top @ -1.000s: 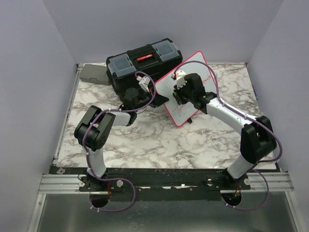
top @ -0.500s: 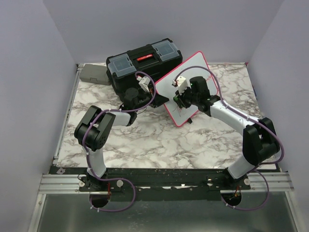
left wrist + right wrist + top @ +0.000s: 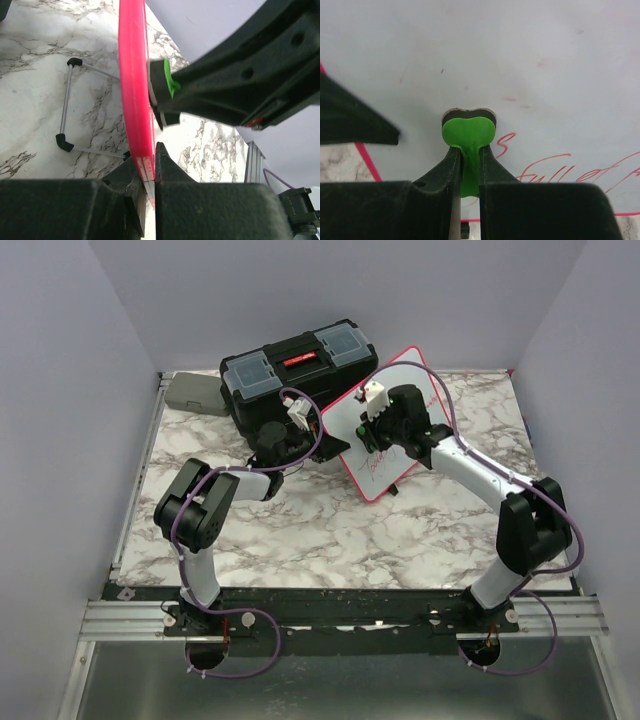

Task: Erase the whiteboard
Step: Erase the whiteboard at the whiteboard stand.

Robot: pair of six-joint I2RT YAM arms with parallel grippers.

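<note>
The whiteboard point(image 3: 395, 430), white with a pink-red frame, stands tilted at the table's middle back. Red handwriting point(image 3: 570, 167) remains on its lower part. My left gripper point(image 3: 322, 448) is shut on the board's left frame edge point(image 3: 134, 95). My right gripper point(image 3: 370, 430) is shut on a small green eraser point(image 3: 468, 135) with a dark felt pad, pressed flat against the white surface just above the writing. The eraser also shows edge-on in the left wrist view point(image 3: 169, 84), touching the board's face.
A black toolbox point(image 3: 298, 368) with clear lid bins stands behind the board. A grey block point(image 3: 195, 392) lies at the back left. The board's wire stand with black feet point(image 3: 65, 112) rests on the marble table point(image 3: 300, 530).
My right gripper slid the eraser over the board, down and right, then back up to the left. The left gripper and the board stayed put.
</note>
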